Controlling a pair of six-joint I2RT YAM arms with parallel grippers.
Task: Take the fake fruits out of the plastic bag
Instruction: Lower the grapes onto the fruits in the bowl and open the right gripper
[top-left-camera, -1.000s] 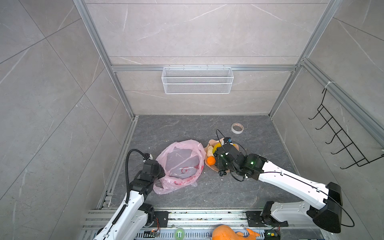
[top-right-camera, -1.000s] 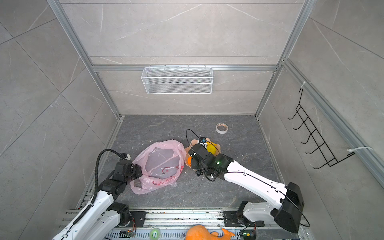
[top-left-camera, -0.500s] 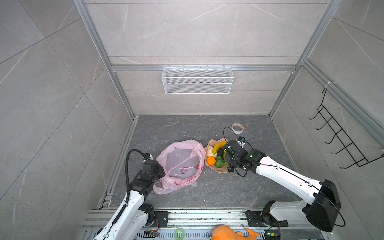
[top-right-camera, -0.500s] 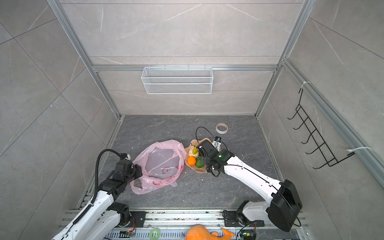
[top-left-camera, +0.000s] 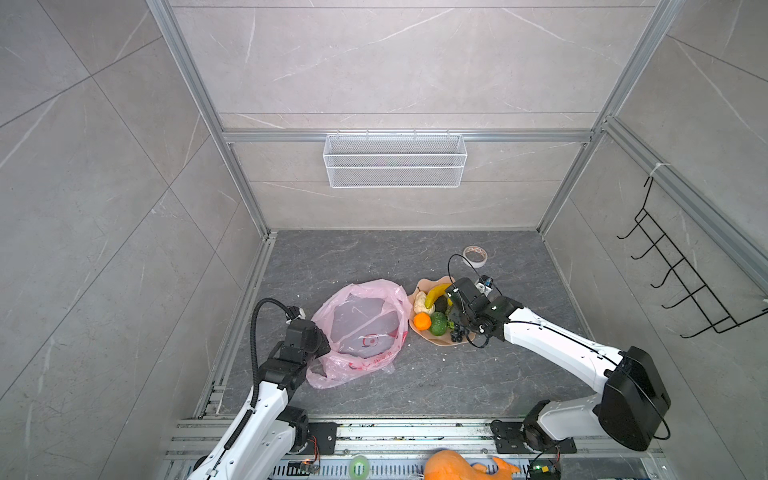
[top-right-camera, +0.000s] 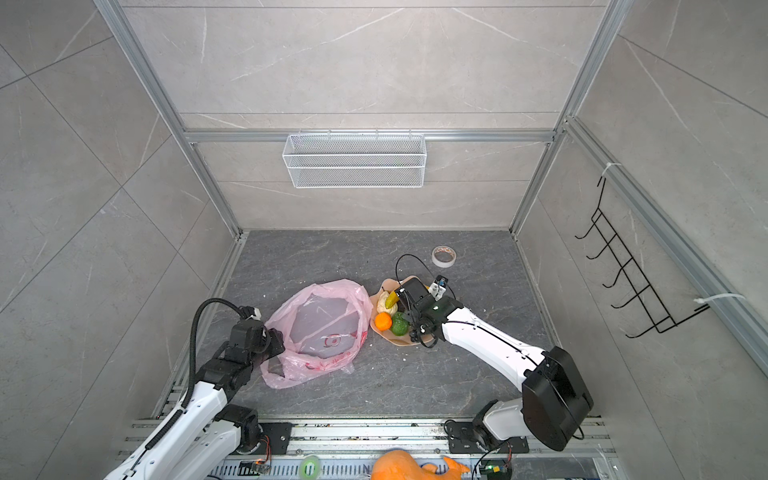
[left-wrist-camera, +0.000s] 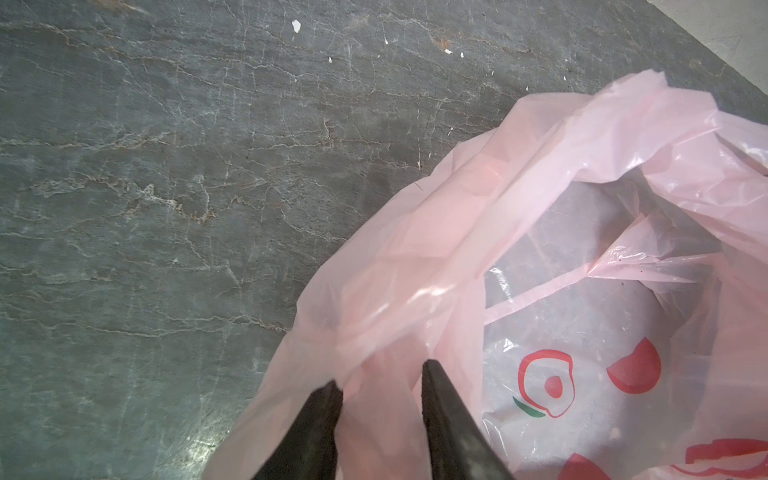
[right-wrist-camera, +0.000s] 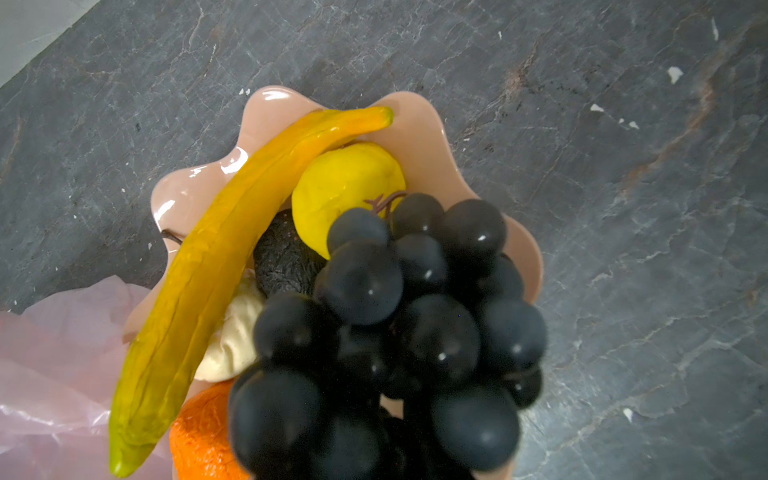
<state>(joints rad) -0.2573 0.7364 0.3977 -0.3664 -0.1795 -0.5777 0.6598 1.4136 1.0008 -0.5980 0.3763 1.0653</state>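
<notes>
Both top views first. The peach plate (top-left-camera: 436, 341) on the grey tabletop (top-left-camera: 415, 386) is my landmark. The fake fruits (top-left-camera: 434, 309) are heaped on that plate: banana (top-left-camera: 436, 293), orange (top-left-camera: 422, 321), green avocado (top-left-camera: 438, 326), cream lumpy piece (top-left-camera: 419, 302), and the grape bunch (top-left-camera: 456, 336) at the plate's edge toward my right arm. The plastic bag (top-left-camera: 361, 328) lies just beside the plate on my left arm's side, mouth gaping upward. My right tool (top-right-camera: 409, 318) hangs directly over the plate, its own body covering the fingers. My left tool (top-right-camera: 276, 340) sits at the bag's rim, on the side away from the plate. A roll of tape (top-left-camera: 475, 254) lies well beyond the plate, toward the back wall.

Left wrist now: my left tool (left-wrist-camera: 380, 376) pinches a bunched fold of the bag's (left-wrist-camera: 540, 208) pink rim between its two black fingers (left-wrist-camera: 440, 415). Red printed marks (left-wrist-camera: 544, 382) show on the film.

Right wrist: the grape bunch (right-wrist-camera: 395, 332) fills the foreground over the plate (right-wrist-camera: 419, 124). The banana (right-wrist-camera: 199, 282) lies across the plate, the lemon (right-wrist-camera: 345, 183) touches the grapes, and the dark avocado (right-wrist-camera: 282, 257) is wedged between banana and lemon. The cream piece (right-wrist-camera: 237, 340) and orange (right-wrist-camera: 199, 436) peek out beside the banana. A corner of the bag (right-wrist-camera: 54, 353) lies just beside the plate. My right tool's fingers are hidden here, so I cannot tell whether they are spread or gripping.
</notes>
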